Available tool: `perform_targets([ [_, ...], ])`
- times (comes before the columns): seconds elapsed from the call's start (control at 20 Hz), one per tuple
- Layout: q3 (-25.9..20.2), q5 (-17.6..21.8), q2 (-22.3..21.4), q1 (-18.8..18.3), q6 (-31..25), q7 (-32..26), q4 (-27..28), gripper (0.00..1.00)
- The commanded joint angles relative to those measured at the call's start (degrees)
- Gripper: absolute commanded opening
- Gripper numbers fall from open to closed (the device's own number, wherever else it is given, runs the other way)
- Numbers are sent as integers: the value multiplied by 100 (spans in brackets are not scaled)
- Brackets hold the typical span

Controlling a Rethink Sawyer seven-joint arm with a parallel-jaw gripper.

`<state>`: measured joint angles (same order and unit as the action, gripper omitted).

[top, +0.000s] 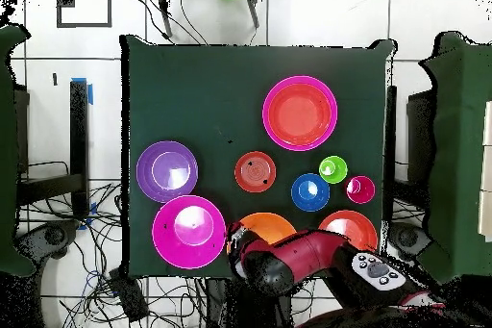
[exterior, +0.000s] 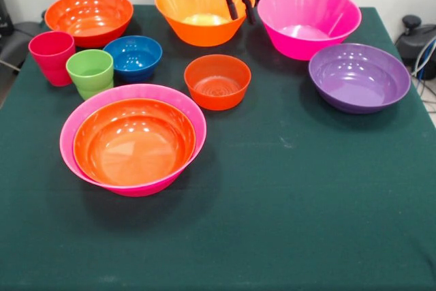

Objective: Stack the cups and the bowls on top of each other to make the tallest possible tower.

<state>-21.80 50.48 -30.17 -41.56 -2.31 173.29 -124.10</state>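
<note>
My gripper (exterior: 240,10) hangs open and empty at the table's far side, above the gap between the large light orange bowl (exterior: 197,15) and a large magenta bowl (exterior: 306,22). In the overhead view the gripper (top: 233,240) sits at the light orange bowl's (top: 269,224) edge, and the arm hides part of that bowl. The tower is a red-orange bowl (exterior: 133,142) nested in the other magenta bowl (exterior: 68,127), near left. The red-pink cup (exterior: 51,56) and green cup (exterior: 90,73) stand side by side at the left, next to the small blue bowl (exterior: 133,56).
A second red-orange bowl (exterior: 88,15) stands at the far left, a small orange-red bowl (exterior: 216,81) in the middle, and a purple bowl (exterior: 357,76) at the right. The green cloth table (exterior: 286,223) runs to the near edge.
</note>
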Motion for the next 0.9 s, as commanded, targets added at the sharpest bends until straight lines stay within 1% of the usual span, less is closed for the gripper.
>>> perform_targets([
  [0.05,113,410,339,307,318,-371,709,100],
  [0.15,129,412,325,324,316,-372,717,100],
  [0.3,-2,352,323,206,179,-427,674,100],
  [0.45,-58,341,326,148,157,-447,666,100],
  [0.9,-304,237,78,-64,-34,-549,452,100],
])
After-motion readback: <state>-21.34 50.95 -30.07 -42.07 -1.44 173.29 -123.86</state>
